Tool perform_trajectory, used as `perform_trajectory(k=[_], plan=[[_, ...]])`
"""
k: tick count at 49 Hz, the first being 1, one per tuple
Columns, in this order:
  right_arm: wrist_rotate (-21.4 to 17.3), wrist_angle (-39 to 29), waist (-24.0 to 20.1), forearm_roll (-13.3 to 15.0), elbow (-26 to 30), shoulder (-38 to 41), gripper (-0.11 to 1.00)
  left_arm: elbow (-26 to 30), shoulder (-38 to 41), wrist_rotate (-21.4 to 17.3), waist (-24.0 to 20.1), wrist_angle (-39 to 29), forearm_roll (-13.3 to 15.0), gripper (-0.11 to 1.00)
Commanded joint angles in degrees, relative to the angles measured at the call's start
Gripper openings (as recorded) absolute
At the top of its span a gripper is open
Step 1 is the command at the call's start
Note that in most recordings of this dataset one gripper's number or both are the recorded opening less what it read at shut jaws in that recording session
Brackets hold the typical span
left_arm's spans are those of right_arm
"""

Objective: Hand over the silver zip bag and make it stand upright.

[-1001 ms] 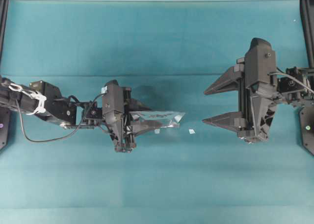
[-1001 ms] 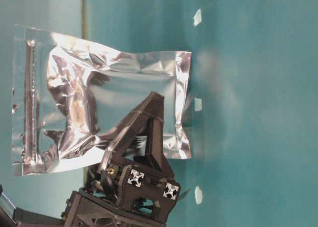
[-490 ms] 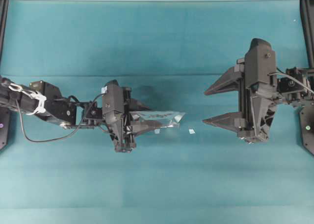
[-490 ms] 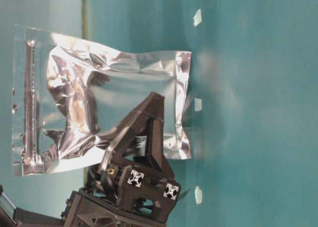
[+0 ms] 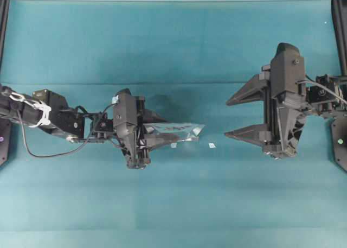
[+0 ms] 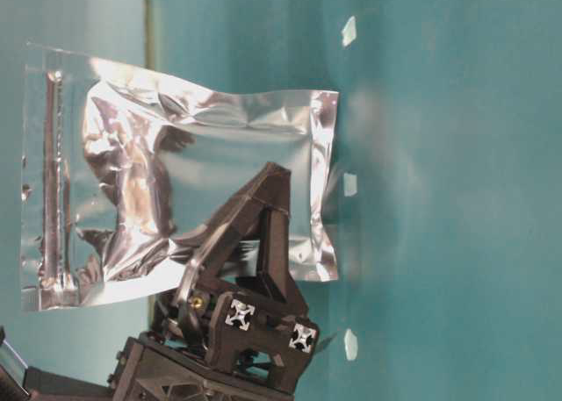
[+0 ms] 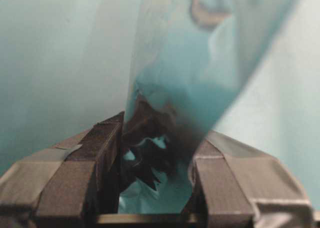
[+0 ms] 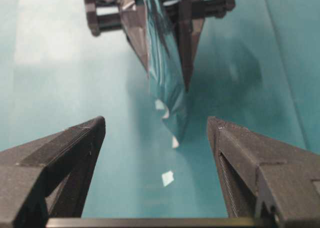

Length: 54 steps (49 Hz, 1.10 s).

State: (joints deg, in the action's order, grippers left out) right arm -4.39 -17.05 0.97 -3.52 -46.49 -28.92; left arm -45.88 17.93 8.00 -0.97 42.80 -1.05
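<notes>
From my station I see the silver zip bag as a shiny foil pouch, rectangular and very crinkled, with bright reflections and some dark folds. In the table-level view, which shows the scene turned on its side, the zip strip runs along 1 short edge, the one far from the teal worktop, and the opposite short edge is at or just above the worktop; I cannot tell if it touches. In the overhead view the bag appears thin, edge-on, and it points toward the right arm.

I can read no brand, label or writing on the bag.

The left claw is closed on the bag near 1 side edge. In the left wrist view the 2 fingers press the crumpled foil between them. The right claw is wide open and holds nothing. It faces the bag from the right, apart from it, with a clear gap. In the right wrist view its 2 fingers stand on both sides of the bag ahead.

A tiny white scrap lies on the worktop between the bag and the right claw.
</notes>
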Motion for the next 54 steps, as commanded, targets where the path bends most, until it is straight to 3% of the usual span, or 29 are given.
perform_trajectory(k=[1,54], plan=[[-0.44,0.44,-0.18,-0.09,0.44,-0.35,0.92,0.18,-0.35,0.18,0.62,-0.18,-0.18,0.29],[-0.44,1.58,-0.18,-0.09,-0.88,-0.35,0.92,0.44,-0.44,0.18,0.62,-0.18,-0.18,0.29]])
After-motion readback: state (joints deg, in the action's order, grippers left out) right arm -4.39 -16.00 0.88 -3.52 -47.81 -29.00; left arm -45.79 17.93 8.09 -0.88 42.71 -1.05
